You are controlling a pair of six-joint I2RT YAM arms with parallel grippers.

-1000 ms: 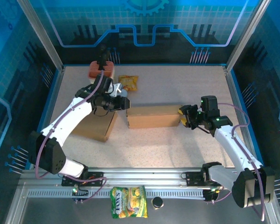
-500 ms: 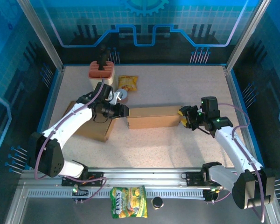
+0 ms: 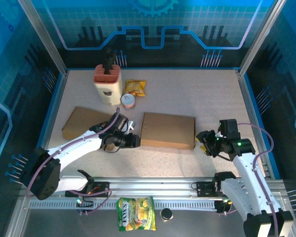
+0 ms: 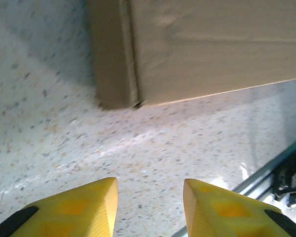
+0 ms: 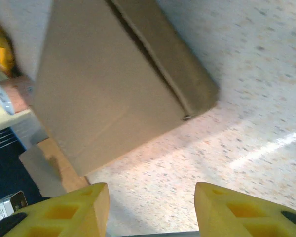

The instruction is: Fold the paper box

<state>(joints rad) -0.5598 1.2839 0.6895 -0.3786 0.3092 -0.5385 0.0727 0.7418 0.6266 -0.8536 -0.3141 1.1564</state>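
Paper box (image 3: pixel 167 131) lies flat at mid-tabletop (image 3: pixel 212 94); left gripper (image 3: pixel 136 140) near its left end, right gripper (image 3: pixel 203 139) near its right end; both stand parted and empty. Judged: between folds; next move requires fresh purchase on an end flap.

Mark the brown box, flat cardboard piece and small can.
brown box (image 3: pixel 167 131), top view, centre of top face
flat cardboard piece (image 3: pixel 81 122), top view, bare left half
small can (image 3: pixel 129 101), top view, lid
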